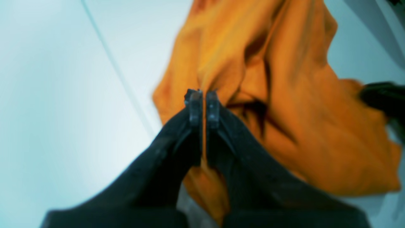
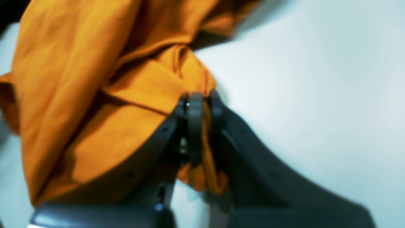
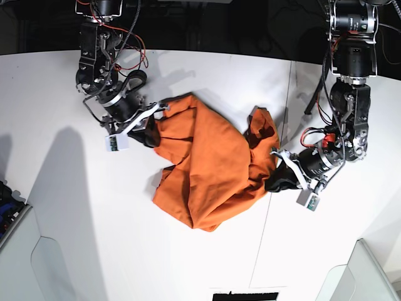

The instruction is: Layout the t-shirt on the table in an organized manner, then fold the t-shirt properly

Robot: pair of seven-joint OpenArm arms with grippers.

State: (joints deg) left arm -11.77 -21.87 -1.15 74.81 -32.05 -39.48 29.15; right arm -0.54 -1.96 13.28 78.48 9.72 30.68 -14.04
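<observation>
The t-shirt (image 3: 210,172) lies crumpled in a heap on the white surface (image 3: 62,188), straddling its dark seam. Left gripper (image 1: 204,104): fingers closed on a fold at the shirt's edge. Right gripper (image 2: 202,106): fingers likewise pinched shut on bunched cloth at the shirt's opposite edge. Assessment: layout barely begun; spreading flat and all folding remain outstanding.

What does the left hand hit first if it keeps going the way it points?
More shirt. The left hand is shut on a fold of it, and the bunched cloth lies directly ahead. Beyond that, probably the right hand at the far edge, though depth is unclear.
</observation>
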